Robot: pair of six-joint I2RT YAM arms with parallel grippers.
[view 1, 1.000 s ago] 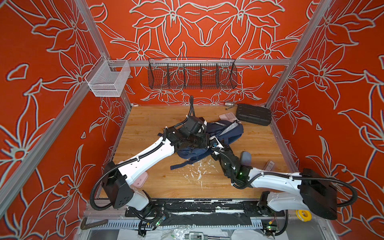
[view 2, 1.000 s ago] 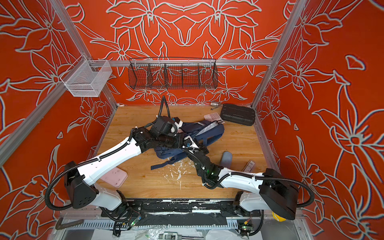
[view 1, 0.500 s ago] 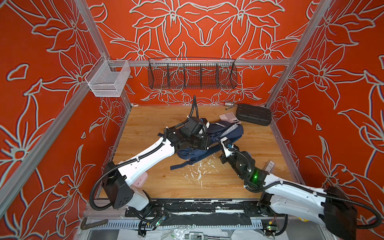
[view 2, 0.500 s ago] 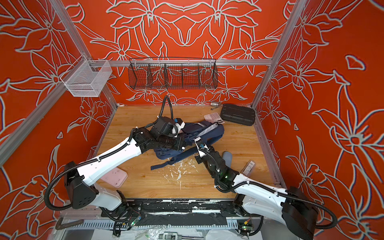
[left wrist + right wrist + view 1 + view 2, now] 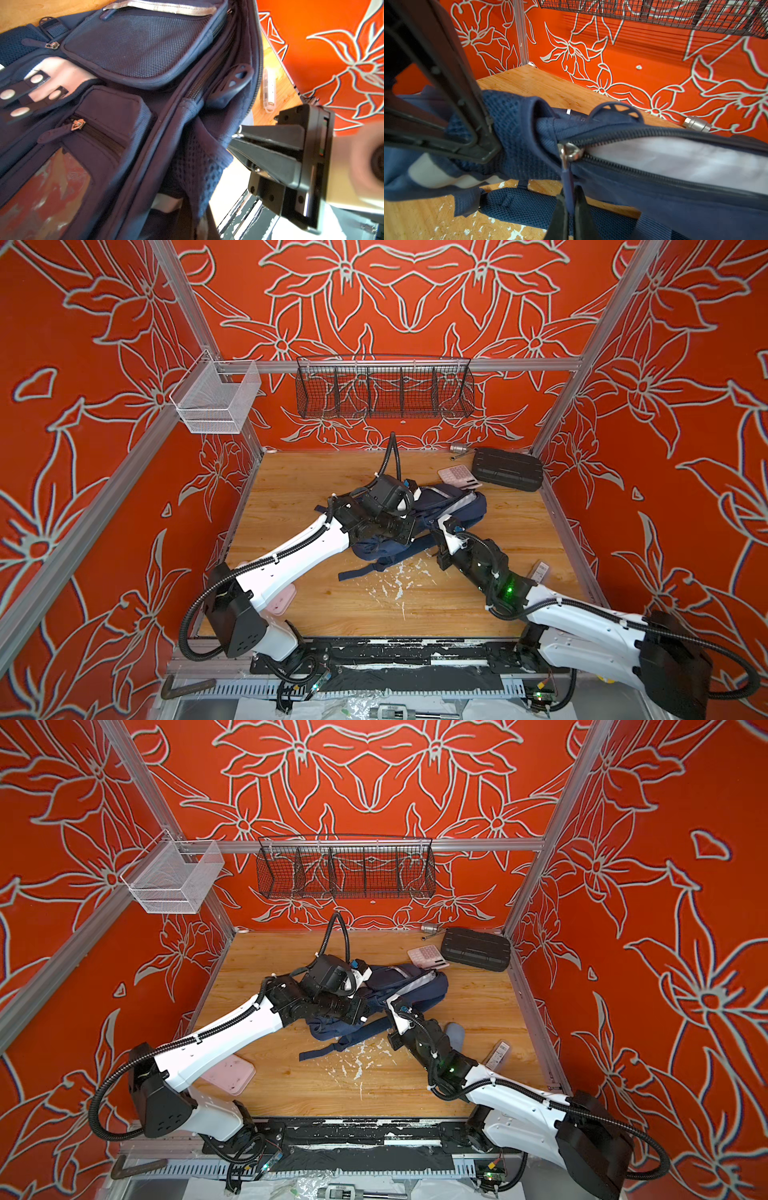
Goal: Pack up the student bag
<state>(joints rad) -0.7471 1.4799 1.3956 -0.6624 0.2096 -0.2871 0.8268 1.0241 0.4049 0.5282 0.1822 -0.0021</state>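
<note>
Right wrist view: the right gripper (image 5: 570, 200) is clamped on the zip pull (image 5: 568, 180) of the student bag (image 5: 664, 207), which lies mid wooden tabletop (image 5: 307, 477), nearer its back edge. Beside it, the left gripper (image 5: 481, 149) is closed, apparently pinching the bag's mesh side.

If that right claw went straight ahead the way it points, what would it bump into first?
The right gripper, shut on the zip pull, points into the student bag; it would probably press the metal zip slider first.

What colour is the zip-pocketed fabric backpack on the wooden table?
Navy blue backpack, clearest in the right wrist view.
</note>
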